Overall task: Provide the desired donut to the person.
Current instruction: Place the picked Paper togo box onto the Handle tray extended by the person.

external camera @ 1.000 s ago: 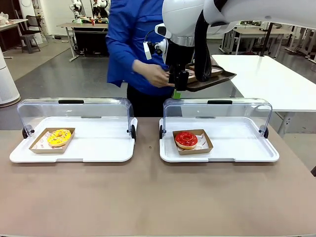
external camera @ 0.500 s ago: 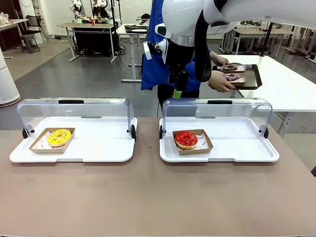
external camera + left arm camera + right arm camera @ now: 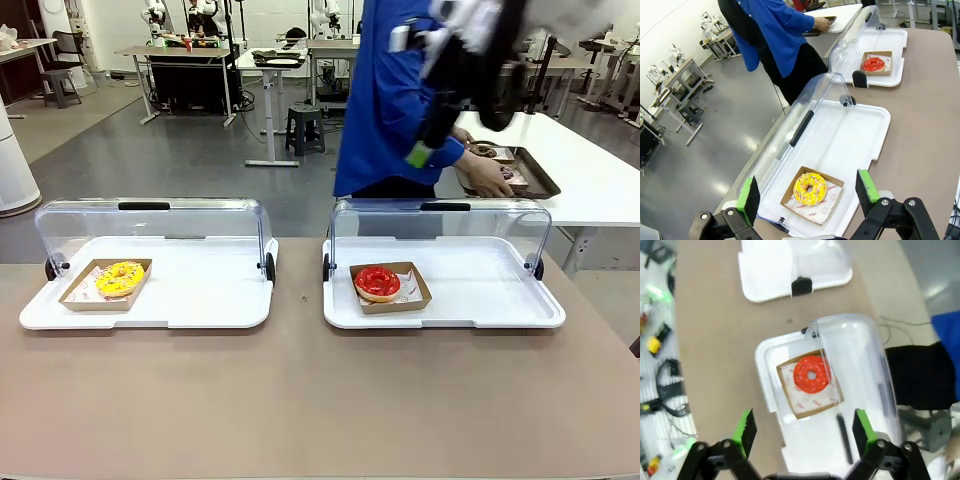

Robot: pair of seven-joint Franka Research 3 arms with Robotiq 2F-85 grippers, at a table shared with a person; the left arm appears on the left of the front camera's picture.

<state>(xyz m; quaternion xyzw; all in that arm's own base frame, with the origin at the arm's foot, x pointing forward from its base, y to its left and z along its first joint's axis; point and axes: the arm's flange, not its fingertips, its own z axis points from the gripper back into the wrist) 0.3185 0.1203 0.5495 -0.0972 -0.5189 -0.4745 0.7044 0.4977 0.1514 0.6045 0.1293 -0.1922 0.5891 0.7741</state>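
Hanging wide open, the left gripper (image 3: 807, 192) is seen high above the yellow donut (image 3: 810, 188); the right gripper (image 3: 804, 432), equally spread, is seen over the red donut (image 3: 811, 374). Beyond, the person (image 3: 400, 95) is turned toward a tray (image 3: 535, 172).

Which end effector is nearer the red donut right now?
Right. The right end effector hangs open high above the red donut, looking down on its tray. The left end effector hangs open above the yellow donut, on the other tray.

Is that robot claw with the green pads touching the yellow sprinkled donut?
Apart. In the left wrist view, the left gripper hangs open well above the yellow sprinkled donut, which lies untouched in its cardboard tray.
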